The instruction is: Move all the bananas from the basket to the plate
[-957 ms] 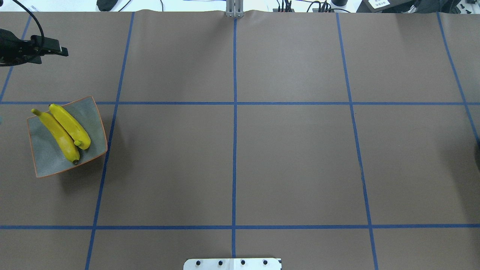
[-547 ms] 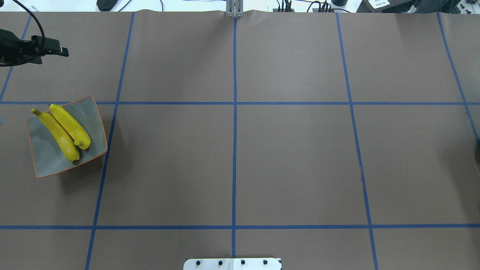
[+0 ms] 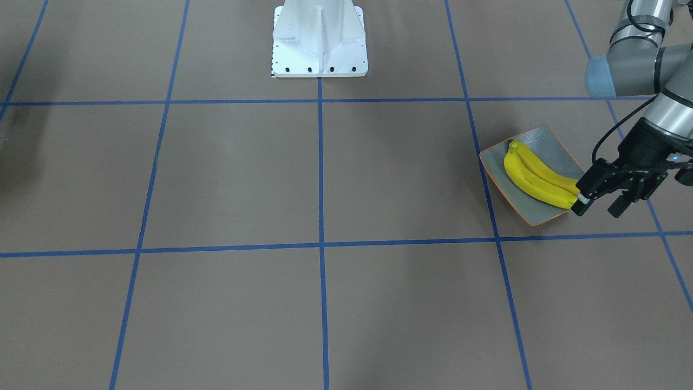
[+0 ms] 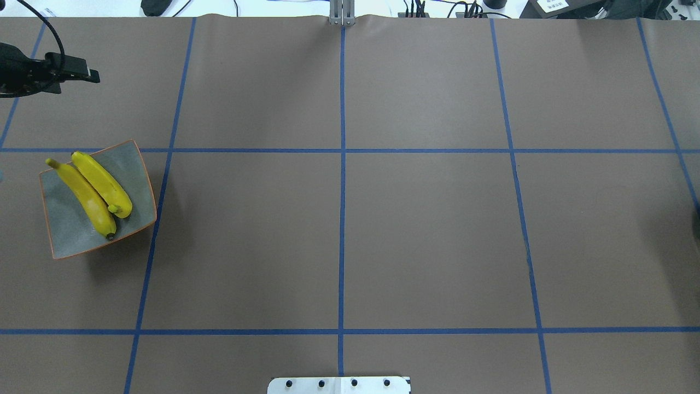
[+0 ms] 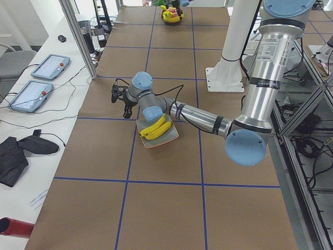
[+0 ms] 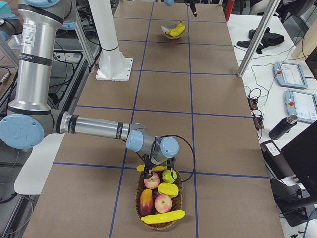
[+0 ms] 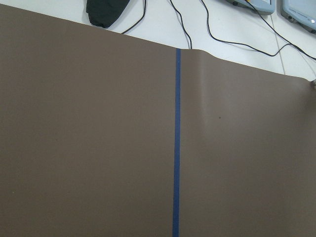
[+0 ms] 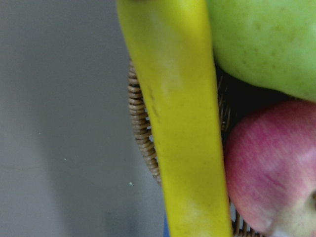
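Two bananas (image 4: 87, 196) lie side by side, touching, on the plate (image 4: 71, 238) at my left end of the table (image 4: 426, 230): glossy, bright yellow, curved, dark tips, set diagonally. The plate is a shallow grey-blue rectangle, matte, with a thin orange rim and upturned corners. Two more are at the basket (image 6: 137, 197) at the right end, an oval brown wicker one with red apples (image 6: 162, 203) and a green fruit (image 6: 170, 175) in it. One banana (image 6: 163, 216) lies along its near end, and the other banana (image 8: 182, 123) rests across the woven rim at the far end (smooth skin, faint brown flecks up close). The right arm is stretched low and nearly level, wrist bent down, with the right gripper (image 6: 157, 168) directly over that rim banana; I cannot tell its finger spacing or whether it has a hold. The left arm reaches out past the plate, and the left gripper (image 3: 598, 208) hangs above the brown sheet with its fingers spread apart and nothing between them.
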